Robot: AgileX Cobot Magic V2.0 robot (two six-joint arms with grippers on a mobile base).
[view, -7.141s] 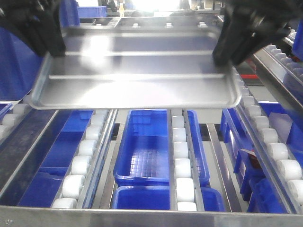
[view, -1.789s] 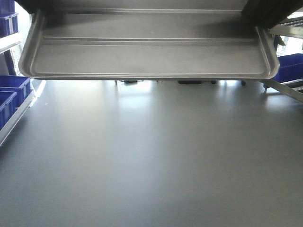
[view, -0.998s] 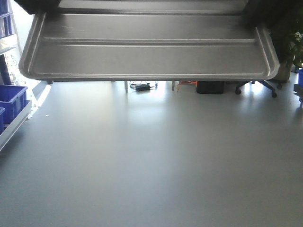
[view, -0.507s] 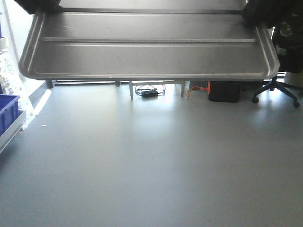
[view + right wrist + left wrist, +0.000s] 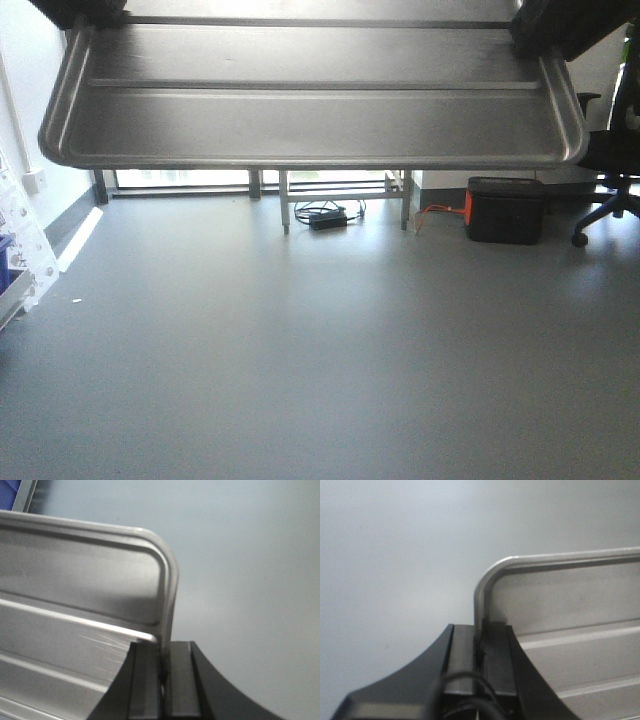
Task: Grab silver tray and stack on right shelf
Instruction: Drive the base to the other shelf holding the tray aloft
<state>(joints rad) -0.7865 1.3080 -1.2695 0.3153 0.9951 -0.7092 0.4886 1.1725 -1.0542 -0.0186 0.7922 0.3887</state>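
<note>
The silver tray point(image 5: 310, 120) fills the top of the front view, held level in the air over the grey floor, its two long ribs showing. My left gripper point(image 5: 480, 647) is shut on the tray's left rim point(image 5: 479, 605); its dark body shows at the front view's top left point(image 5: 85, 12). My right gripper point(image 5: 164, 667) is shut on the tray's right rim point(image 5: 167, 605); its dark body shows at the front view's top right point(image 5: 560, 25). The right shelf is out of view.
Open grey floor point(image 5: 320, 360) lies ahead. A metal-legged table point(image 5: 345, 195) with cables under it stands by the far window. A black and orange box point(image 5: 505, 208) and an office chair point(image 5: 610, 170) are at the right. A white rack edge point(image 5: 20, 250) is at the left.
The view has swung across the room: the blue bins at the left have almost slid out of view, and the box and chair have moved further right. The tray stays held the same way.
</note>
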